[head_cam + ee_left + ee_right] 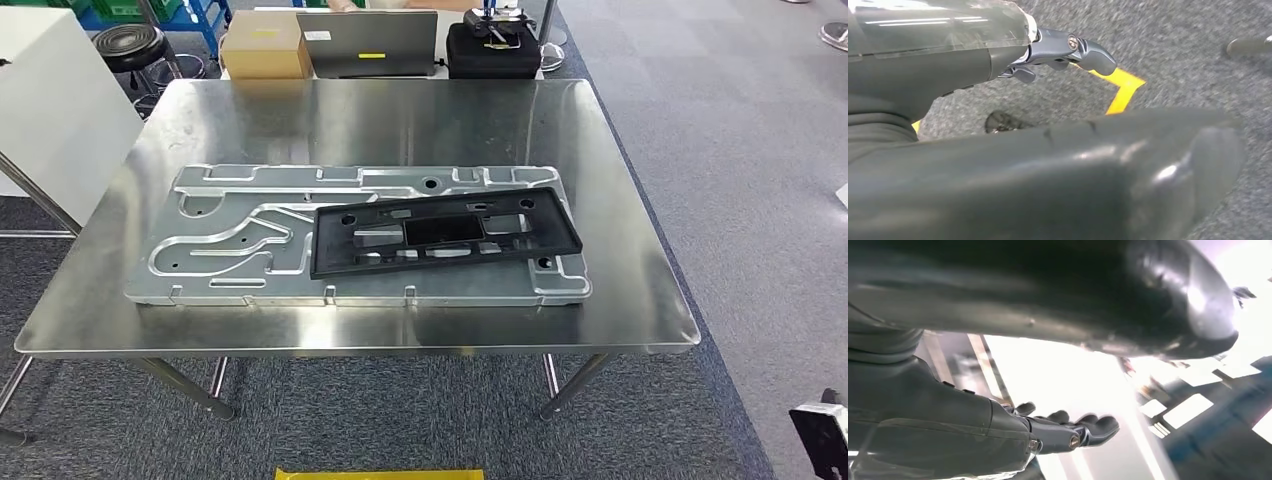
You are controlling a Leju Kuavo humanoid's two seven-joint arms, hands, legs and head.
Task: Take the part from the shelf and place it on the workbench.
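Note:
A black plastic frame part (445, 233) with several cut-outs lies flat on the steel workbench (350, 120). It rests across the right half of a large silver stamped plate (240, 235). My left hand (1068, 50) hangs over grey carpet, its fingers stretched out with nothing in them. In the right wrist view my right hand (1068, 430) is turned up toward bright ceiling lights, fingers apart and holding nothing. Neither hand is near the black part.
Behind the workbench stand a cardboard box (265, 45), a grey laptop (368, 42) and a black case (492, 50). A black stool (130, 45) and a white cabinet (50, 90) are at the left. Yellow floor tape (378, 474) runs below the bench's near edge.

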